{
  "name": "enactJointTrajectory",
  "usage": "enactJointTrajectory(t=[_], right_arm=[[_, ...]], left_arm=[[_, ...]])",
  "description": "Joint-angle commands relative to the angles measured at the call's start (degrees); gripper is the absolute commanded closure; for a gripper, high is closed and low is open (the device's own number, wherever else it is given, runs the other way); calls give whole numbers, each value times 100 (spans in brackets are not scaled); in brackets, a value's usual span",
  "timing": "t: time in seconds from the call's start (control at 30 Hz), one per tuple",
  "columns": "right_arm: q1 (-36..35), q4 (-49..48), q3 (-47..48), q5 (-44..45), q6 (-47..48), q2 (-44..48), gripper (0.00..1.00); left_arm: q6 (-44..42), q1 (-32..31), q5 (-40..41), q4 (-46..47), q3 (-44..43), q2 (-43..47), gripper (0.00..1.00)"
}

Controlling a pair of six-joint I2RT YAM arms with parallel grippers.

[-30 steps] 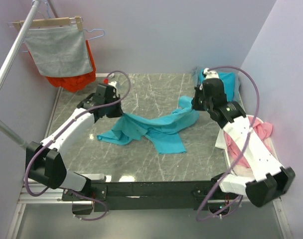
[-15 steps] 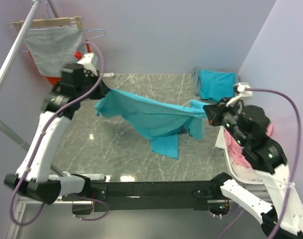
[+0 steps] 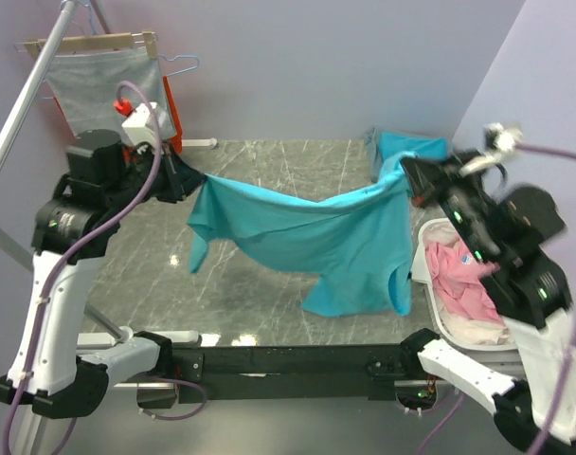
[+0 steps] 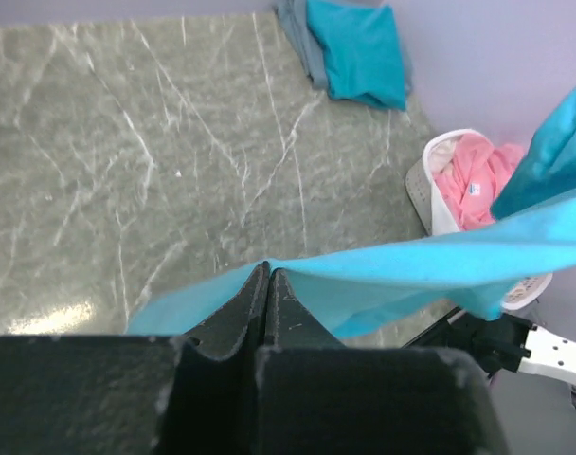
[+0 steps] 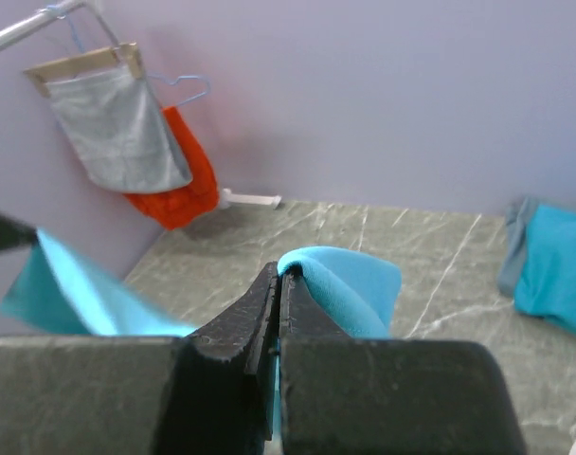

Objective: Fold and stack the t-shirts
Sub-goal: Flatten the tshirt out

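Note:
A turquoise t-shirt hangs stretched in the air above the table between both grippers, its lower part drooping toward the near edge. My left gripper is shut on its left end; in the left wrist view the cloth runs right from the closed fingertips. My right gripper is shut on its right end; in the right wrist view the cloth bulges beside the closed tips. A folded turquoise t-shirt lies at the back right corner and also shows in the left wrist view.
A white basket with pink clothes stands at the right edge. A grey cloth and an orange-red garment hang on a rack at the back left. The marble tabletop lies below the lifted shirt.
Both arms have lifted the shirt off the table and pulled it apart. The left gripper moved up and left, the right gripper up and back-right. The shirt now hangs spread out.

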State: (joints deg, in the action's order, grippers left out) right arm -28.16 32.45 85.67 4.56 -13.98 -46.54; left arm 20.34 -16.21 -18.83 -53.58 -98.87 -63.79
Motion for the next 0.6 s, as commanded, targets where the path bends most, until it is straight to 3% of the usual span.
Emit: enactJointTrajectory(t=[0.0,0.17,0.27,0.33,0.47,0.53,0.57], right_arm=[[-40,-476,441,386,308,-1443,100],[21,-502,601,449,220,-3172,100],[91,-687,486,572,168,-4016,100],[153,-888,468,634,158,-4449,100],[399,-679,1380,765,45,-6124,100],[548,-600,1941,784,-43,-6628,100],[601,-538,2171,801,-61,-7031,100]], left_arm=[[268,4,-25,303,797,-291,99],[488,4,-7,1366,2114,-1046,99],[541,4,230,1999,2424,-1872,99],[612,12,441,2404,2408,-2540,99],[734,56,984,2599,1672,-3900,99],[814,118,1196,2668,1354,-4263,88],[875,153,1511,2651,1066,-4526,70]])
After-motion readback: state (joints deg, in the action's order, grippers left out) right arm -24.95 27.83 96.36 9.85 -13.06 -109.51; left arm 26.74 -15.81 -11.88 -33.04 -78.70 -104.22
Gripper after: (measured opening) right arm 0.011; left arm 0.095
